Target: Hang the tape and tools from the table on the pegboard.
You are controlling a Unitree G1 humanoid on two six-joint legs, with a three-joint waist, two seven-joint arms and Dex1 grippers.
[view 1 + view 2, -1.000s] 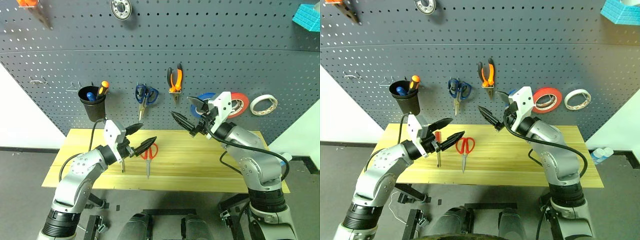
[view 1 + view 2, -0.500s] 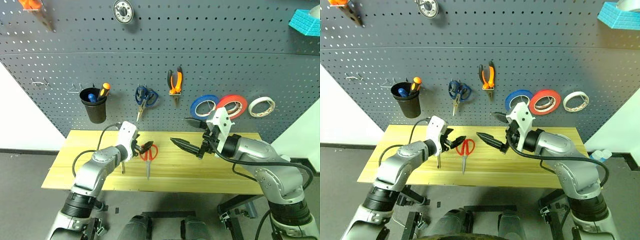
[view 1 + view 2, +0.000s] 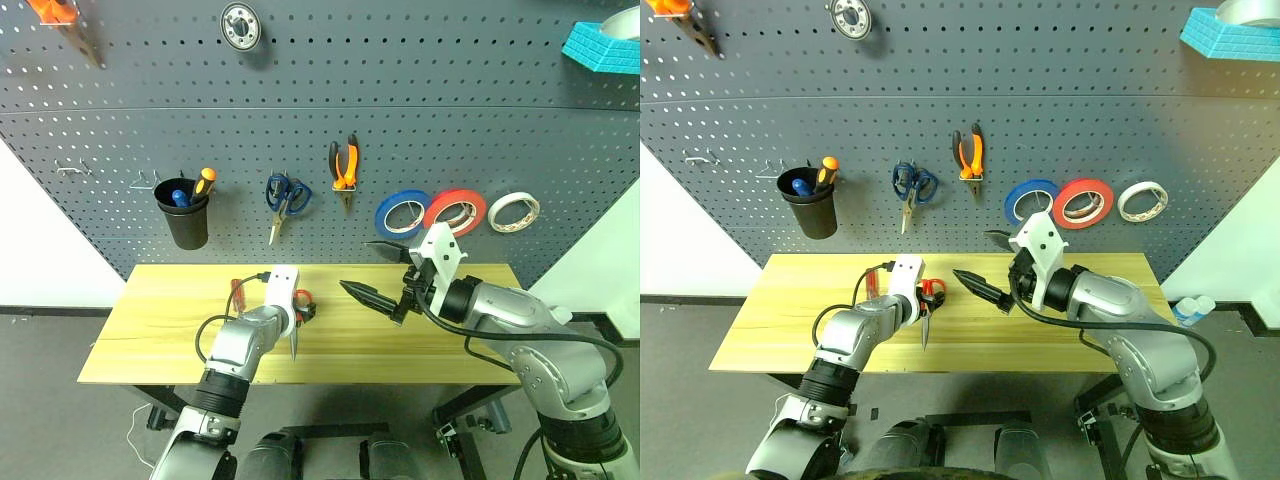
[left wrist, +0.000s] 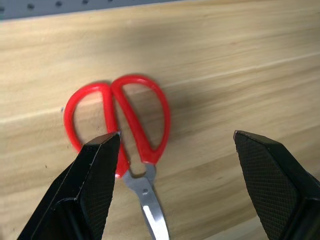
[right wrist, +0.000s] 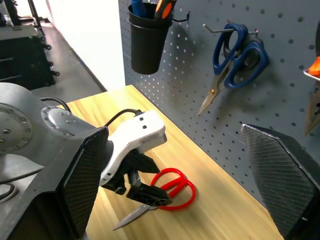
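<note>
While no writing reads anywhere, left gripper (image 4: 175,145) part open over red scissors (image 4: 125,130), right gripper (image 3: 385,272) wide.

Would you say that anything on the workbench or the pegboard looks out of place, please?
Nothing looks damaged or spilled. The red-handled scissors and a slim red-handled screwdriver lie on the light wooden workbench, not hung on the dark grey pegboard, with the open left pincer over the scissors.

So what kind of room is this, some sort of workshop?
Probably a workshop or tool bench: a grey pegboard hung with blue-handled scissors, pliers and tape rolls, above a wooden table where red-handled scissors lie.
</note>
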